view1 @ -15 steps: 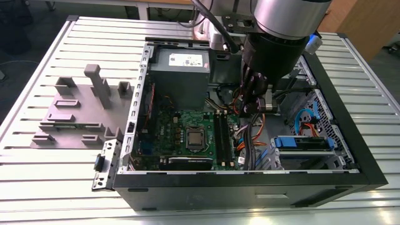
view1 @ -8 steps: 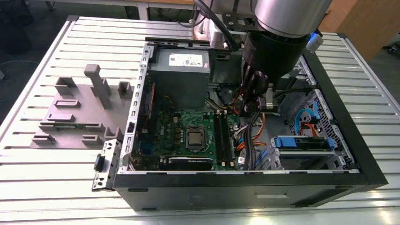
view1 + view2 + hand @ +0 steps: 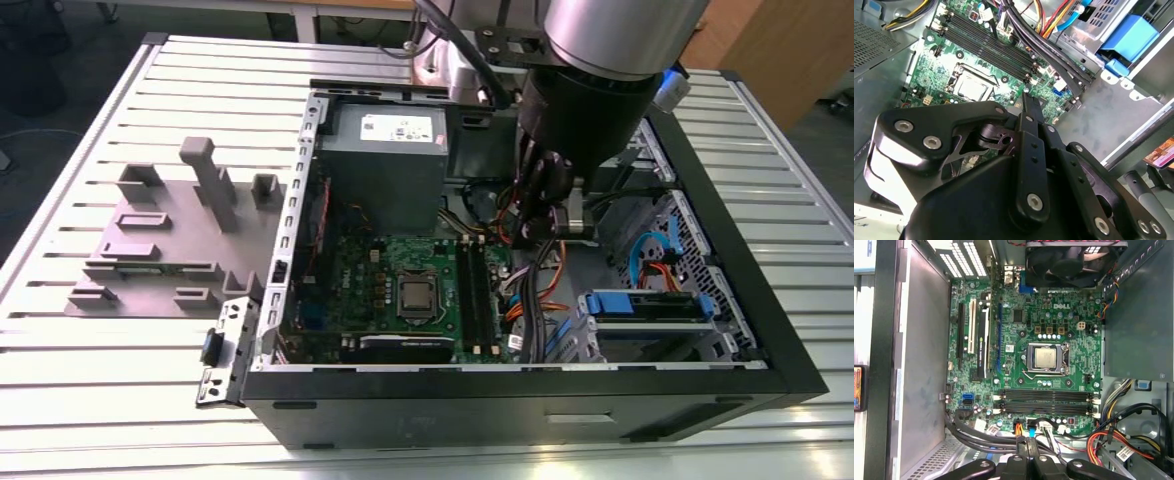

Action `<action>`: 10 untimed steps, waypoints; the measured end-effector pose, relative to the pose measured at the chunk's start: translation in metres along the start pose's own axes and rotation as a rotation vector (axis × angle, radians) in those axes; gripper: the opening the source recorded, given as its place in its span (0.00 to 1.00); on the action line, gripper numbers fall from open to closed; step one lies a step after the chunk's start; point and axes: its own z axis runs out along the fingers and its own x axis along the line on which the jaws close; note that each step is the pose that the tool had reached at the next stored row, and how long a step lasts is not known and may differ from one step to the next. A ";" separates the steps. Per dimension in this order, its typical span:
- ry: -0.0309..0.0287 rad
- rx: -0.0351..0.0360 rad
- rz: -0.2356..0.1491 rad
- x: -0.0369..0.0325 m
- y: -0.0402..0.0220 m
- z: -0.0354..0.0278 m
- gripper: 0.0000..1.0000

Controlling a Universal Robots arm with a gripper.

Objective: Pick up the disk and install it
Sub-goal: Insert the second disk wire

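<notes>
Fingers (image 3: 1028,107) closed together, empty, above motherboard (image 3: 1054,330); open case (image 3: 534,400) on slatted metal table (image 3: 134,380), dark floor (image 3: 40,170) beyond

White brand lettering (image 3: 1062,306) stands on the green circuit board (image 3: 1011,367) in the first wrist view. It lies well ahead of the jaws of the gripper (image 3: 1030,445), beyond the processor socket (image 3: 1045,358). Fine white markings dot the rest of the board, too small to read. A white tag (image 3: 1124,454) hangs on the wires (image 3: 1104,440) just beside the jaws, its print unreadable. In the exterior view a white sticker (image 3: 399,128) with dark print sits on the grey metal box (image 3: 387,170), well apart from the jaws, and its words cannot be made out.
</notes>
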 end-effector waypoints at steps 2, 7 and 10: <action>0.0000 0.0000 0.000 0.0000 -0.0027 0.0000 0.11; -0.0001 0.0000 0.000 0.0000 -0.0087 0.0003 0.11; 0.0002 0.0000 0.000 0.0000 -0.0120 0.0004 0.11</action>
